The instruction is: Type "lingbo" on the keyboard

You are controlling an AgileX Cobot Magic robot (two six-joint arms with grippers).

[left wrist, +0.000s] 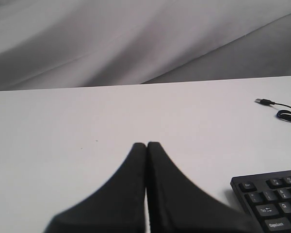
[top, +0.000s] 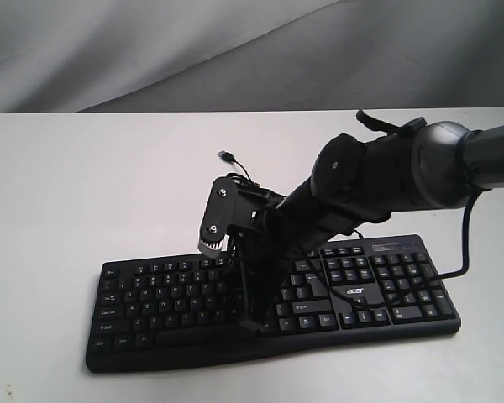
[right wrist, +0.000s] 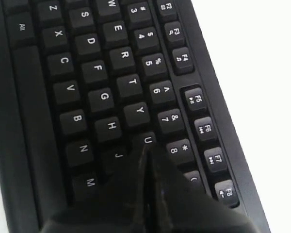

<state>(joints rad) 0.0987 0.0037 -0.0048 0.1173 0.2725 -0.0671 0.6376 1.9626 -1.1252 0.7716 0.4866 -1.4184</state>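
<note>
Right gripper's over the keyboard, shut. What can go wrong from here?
1. The right gripper tip sits between U, J and 8 on the keyboard; a small offset may hit the wrong key or two at once.
2. The USB plug lies loose on the table, so keystrokes may register nowhere.
3. A black cable loops onto the number pad and might snag as the right arm moves.
</note>
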